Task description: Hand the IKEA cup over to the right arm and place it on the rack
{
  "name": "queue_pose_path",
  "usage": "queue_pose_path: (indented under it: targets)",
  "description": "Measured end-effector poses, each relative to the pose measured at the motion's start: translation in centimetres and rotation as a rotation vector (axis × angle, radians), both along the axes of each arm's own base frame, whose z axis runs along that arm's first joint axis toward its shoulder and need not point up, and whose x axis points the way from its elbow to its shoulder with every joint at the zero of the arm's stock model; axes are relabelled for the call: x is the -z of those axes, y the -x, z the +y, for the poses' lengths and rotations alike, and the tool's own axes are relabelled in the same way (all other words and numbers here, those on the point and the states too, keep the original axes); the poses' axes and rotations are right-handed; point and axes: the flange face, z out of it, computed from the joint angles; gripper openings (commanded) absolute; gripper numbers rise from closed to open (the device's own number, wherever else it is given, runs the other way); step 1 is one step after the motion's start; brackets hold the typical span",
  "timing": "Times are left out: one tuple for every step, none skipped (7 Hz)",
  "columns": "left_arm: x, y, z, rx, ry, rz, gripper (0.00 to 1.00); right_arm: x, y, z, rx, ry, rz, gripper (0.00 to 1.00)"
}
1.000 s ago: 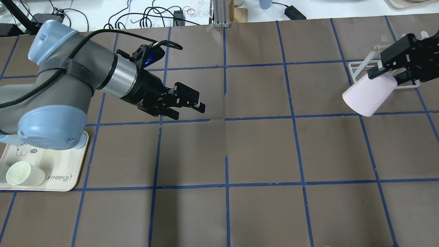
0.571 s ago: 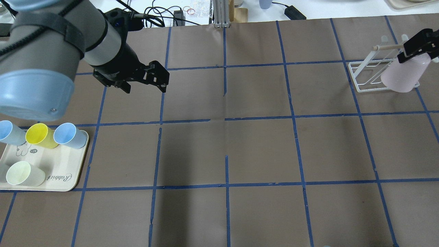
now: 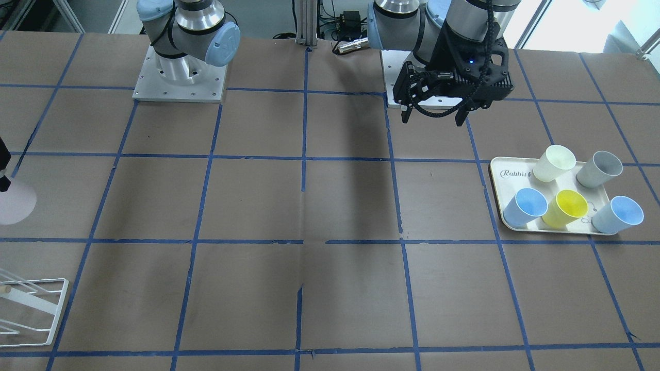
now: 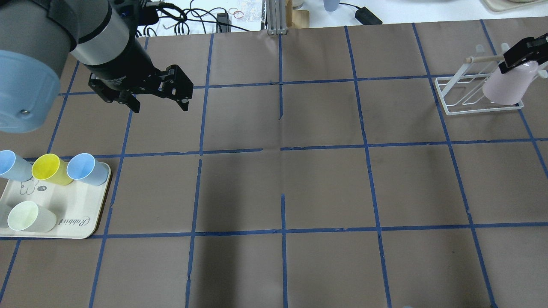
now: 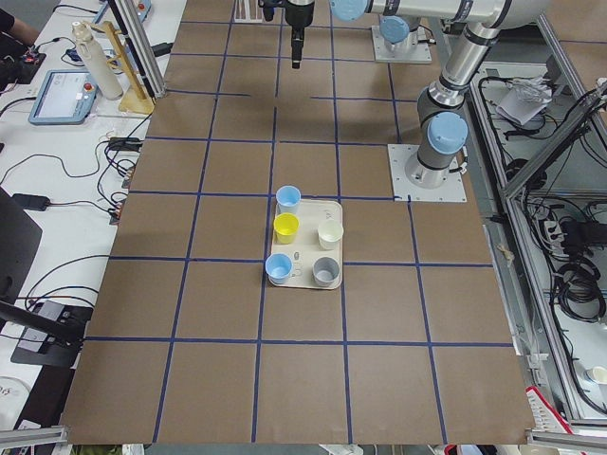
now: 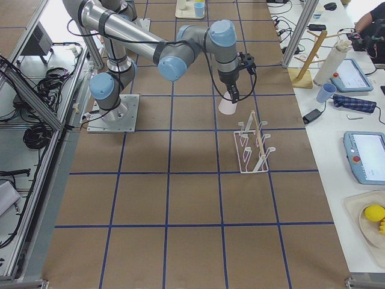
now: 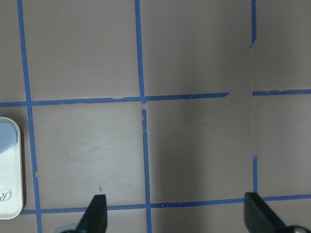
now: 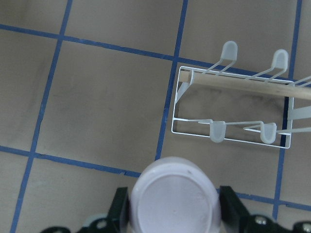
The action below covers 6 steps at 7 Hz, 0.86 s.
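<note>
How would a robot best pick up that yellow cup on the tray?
Probably from straight above, pinching its rim, one finger inside: the yellow cup stands upright, mouth open, with blue cups close on both sides, so its walls are hard to reach sideways.

cup (image 3: 14,206): cut by front view's left edge
rack (image 3: 32,303): half out of frame there
tray (image 7: 10,170): just a corner, left wrist view
grey cup (image 4: 2,216): clipped in overhead

We see a brown paper-covered worktop (image 4: 325,188) gridded with blue tape (image 4: 281,55); along its far edge runs a white bench (image 4: 406,10) strewn with black cables (image 4: 188,19).
</note>
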Motion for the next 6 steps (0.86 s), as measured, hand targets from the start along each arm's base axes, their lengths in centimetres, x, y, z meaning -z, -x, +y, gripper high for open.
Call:
queue_pose_path:
  targets:
    - [-0.1, -0.8, -0.3, -0.012, -0.007, -0.011, 1.0, 0.7, 0.4, -0.5, -0.002, 0.003, 0.001, 0.12]
    - [-0.4, -1.3, -0.4, -0.02, -0.002, -0.016, 1.0, 1.3, 0.7, -1.1, -0.005, 0.009, 0.003, 0.12]
    - [-0.7, -1.4, -0.3, -0.023, 0.004, -0.017, 1.0, 2.0, 1.1, -1.7, -0.009, 0.021, 0.008, 0.12]
    - [-0.8, -1.5, -0.4, -0.024, 0.006, -0.017, 1.0, 2.5, 1.5, -2.2, -0.014, 0.033, 0.013, 0.11]
    - [-0.6, -1.4, -0.5, -0.023, 0.004, -0.016, 1.0, 3.1, 2.2, -2.5, -0.019, 0.039, 0.018, 0.12]
    - [-0.5, -1.3, -0.6, -0.02, 0.001, -0.017, 1.0, 3.5, 3.0, -2.5, -0.021, 0.041, 0.021, 0.12]
